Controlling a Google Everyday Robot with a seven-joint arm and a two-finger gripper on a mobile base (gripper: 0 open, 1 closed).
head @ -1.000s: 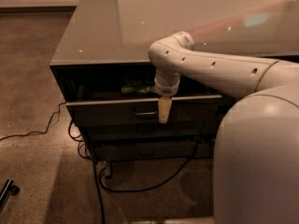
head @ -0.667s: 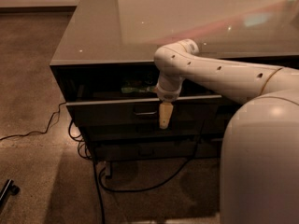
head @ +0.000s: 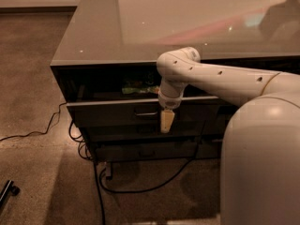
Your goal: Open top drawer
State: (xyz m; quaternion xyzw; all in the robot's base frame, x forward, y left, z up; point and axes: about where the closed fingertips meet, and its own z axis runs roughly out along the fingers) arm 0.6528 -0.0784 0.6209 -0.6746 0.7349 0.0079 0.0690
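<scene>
The top drawer [head: 112, 115] is a wide dark grey front under the glossy counter and stands pulled out a little, with a dark gap above it. Its small rectangular pull [head: 146, 111] is at the centre. Something green [head: 136, 89] lies inside the drawer. My gripper [head: 166, 122] hangs pointing down in front of the drawer front, just right of the pull and not on it. Its cream fingers are still mostly open and hold nothing. The white arm [head: 220, 76] reaches in from the right.
Two slimmer dark drawer fronts [head: 140, 134] sit below the top drawer. The counter top [head: 154, 22] overhangs above. Black cables [head: 101, 186] run over the floor under the cabinet and to the left. A dark object [head: 7, 191] lies at the lower left. My white body [head: 262, 163] fills the lower right.
My gripper and the arm's elbow have moved slightly down and towards the camera in front of the drawer. The drawer front has not visibly moved.
</scene>
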